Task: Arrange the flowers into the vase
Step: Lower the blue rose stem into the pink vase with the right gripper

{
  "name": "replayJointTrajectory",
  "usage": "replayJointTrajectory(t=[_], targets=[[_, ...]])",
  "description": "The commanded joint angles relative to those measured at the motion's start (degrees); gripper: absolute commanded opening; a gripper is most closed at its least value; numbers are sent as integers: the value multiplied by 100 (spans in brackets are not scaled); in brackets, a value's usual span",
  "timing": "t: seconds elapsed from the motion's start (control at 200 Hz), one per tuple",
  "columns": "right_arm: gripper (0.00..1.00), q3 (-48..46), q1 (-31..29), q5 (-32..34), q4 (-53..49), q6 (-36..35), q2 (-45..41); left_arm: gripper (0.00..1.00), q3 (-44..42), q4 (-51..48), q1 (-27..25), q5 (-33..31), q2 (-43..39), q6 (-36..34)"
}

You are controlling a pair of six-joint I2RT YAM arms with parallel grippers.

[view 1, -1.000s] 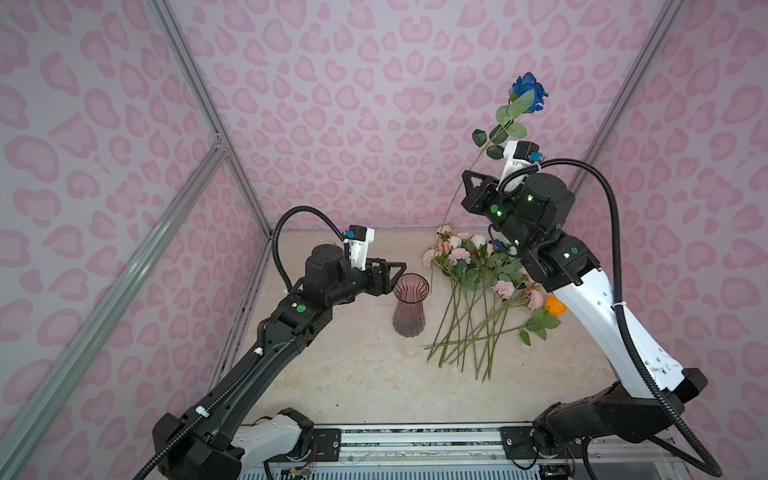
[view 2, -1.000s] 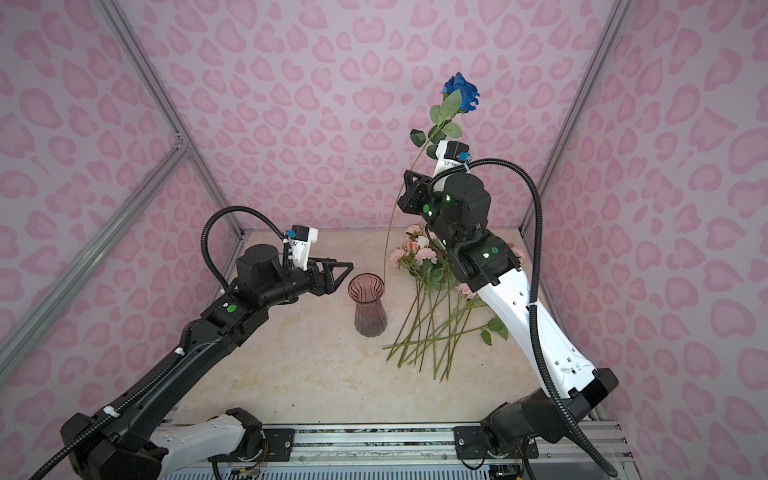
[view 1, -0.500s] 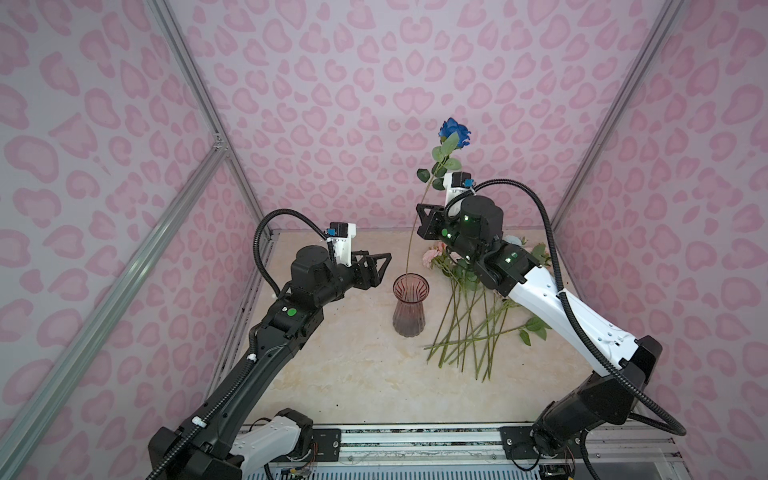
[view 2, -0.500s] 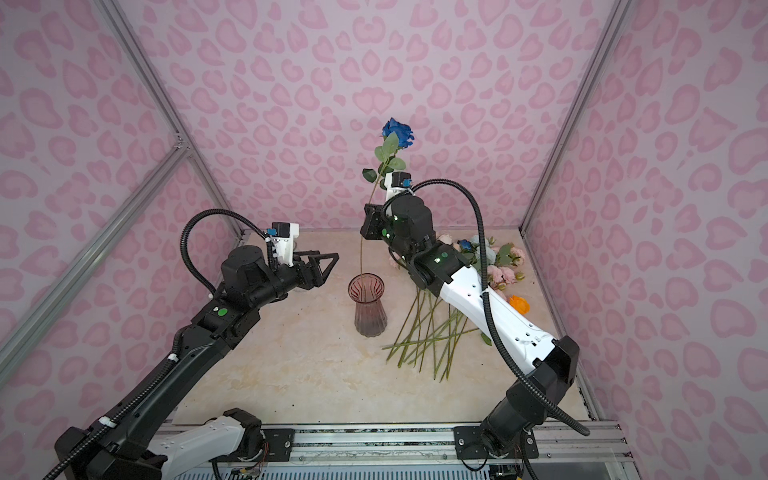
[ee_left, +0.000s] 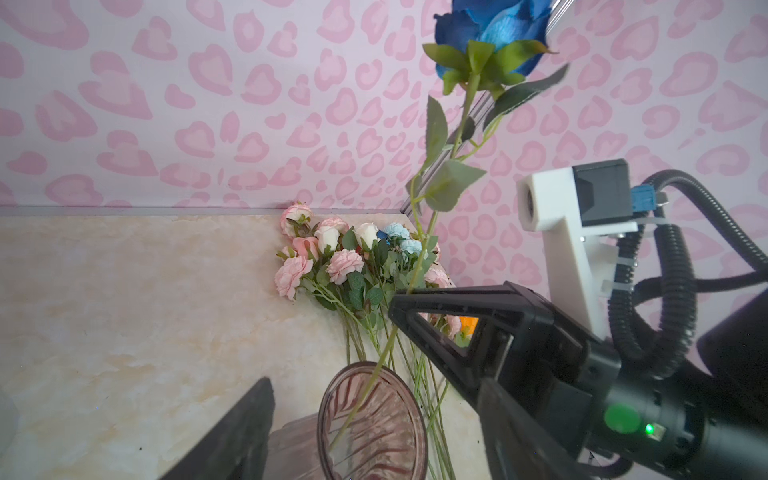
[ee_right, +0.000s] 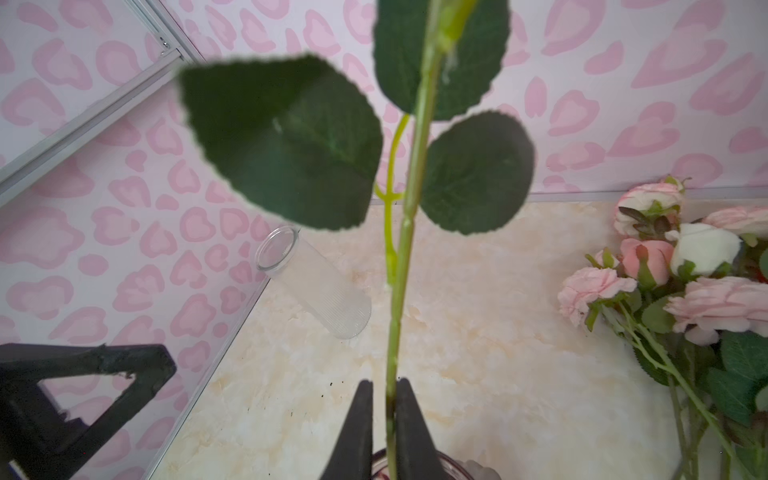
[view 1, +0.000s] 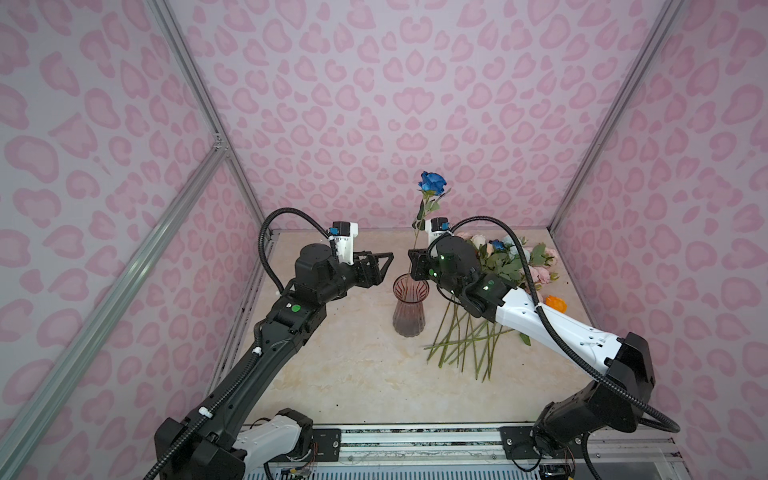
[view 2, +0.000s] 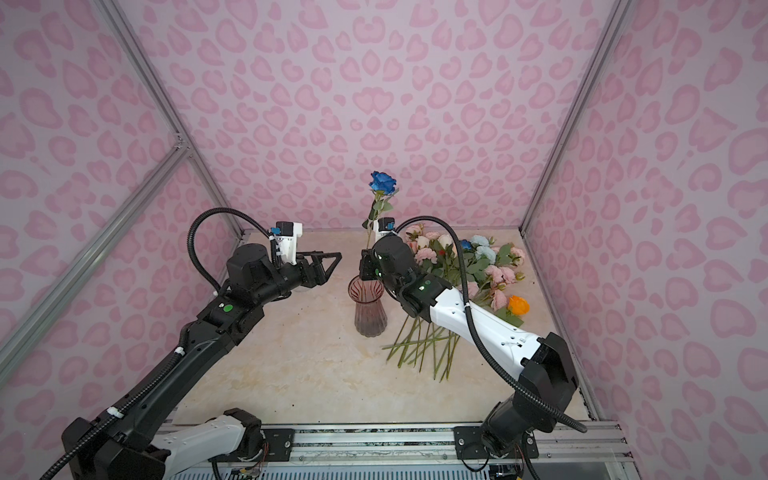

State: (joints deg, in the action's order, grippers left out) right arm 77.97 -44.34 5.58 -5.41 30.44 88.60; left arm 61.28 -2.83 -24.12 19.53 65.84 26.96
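Note:
A dark blue rose stands nearly upright, its stem's lower end inside the ribbed pink glass vase. My right gripper sits just above the vase mouth with the stem between its fingers. The jaws stand slightly apart, a thin gap on one side of the stem. My left gripper hovers open just left of the vase, holding nothing. The other flowers lie in a heap right of the vase.
A clear ribbed glass cylinder stands by the back left wall. An orange bloom lies at the heap's right edge. Loose stems fan toward the front. Pink patterned walls close in three sides.
My right arm carried the blue rose left and down, so its stem now reaches into the vase, and its jaws have eased slightly. My left gripper drew back a little from the vase.

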Motion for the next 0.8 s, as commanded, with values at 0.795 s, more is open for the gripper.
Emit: replayJointTrajectory(t=[0.795], targets=[[18,-622,667,38,-510,135,-1118,76,15,226,4,165,-65,-58]])
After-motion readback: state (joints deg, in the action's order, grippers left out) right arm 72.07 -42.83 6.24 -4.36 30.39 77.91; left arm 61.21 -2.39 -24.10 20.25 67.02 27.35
